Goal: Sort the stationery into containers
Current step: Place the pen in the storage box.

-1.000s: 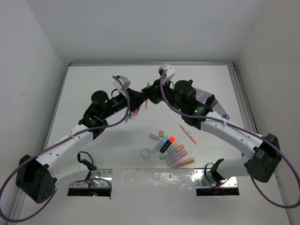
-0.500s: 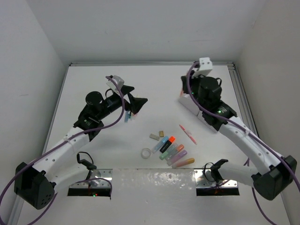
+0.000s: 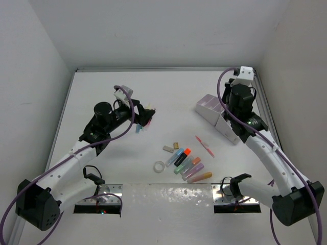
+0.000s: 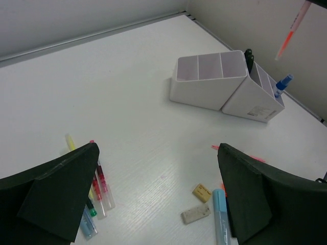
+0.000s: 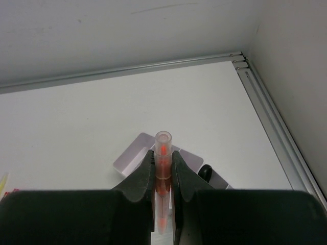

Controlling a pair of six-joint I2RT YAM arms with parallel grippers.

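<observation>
Right gripper (image 5: 162,168) pinches a thin orange pen (image 5: 162,145) above the pale lilac plastic organizer (image 5: 130,155); released off-centre, the pen could land outside. Left gripper (image 4: 157,153) gapes empty.

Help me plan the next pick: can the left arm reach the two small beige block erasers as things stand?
Probably yes. The left hand hangs open, and the two small beige block erasers lie uncovered just ahead of it; only a pale blue highlighter beside them crowds the grasp.

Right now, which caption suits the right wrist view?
Right pincer grips an orange pen over the lilac organizer.
</observation>
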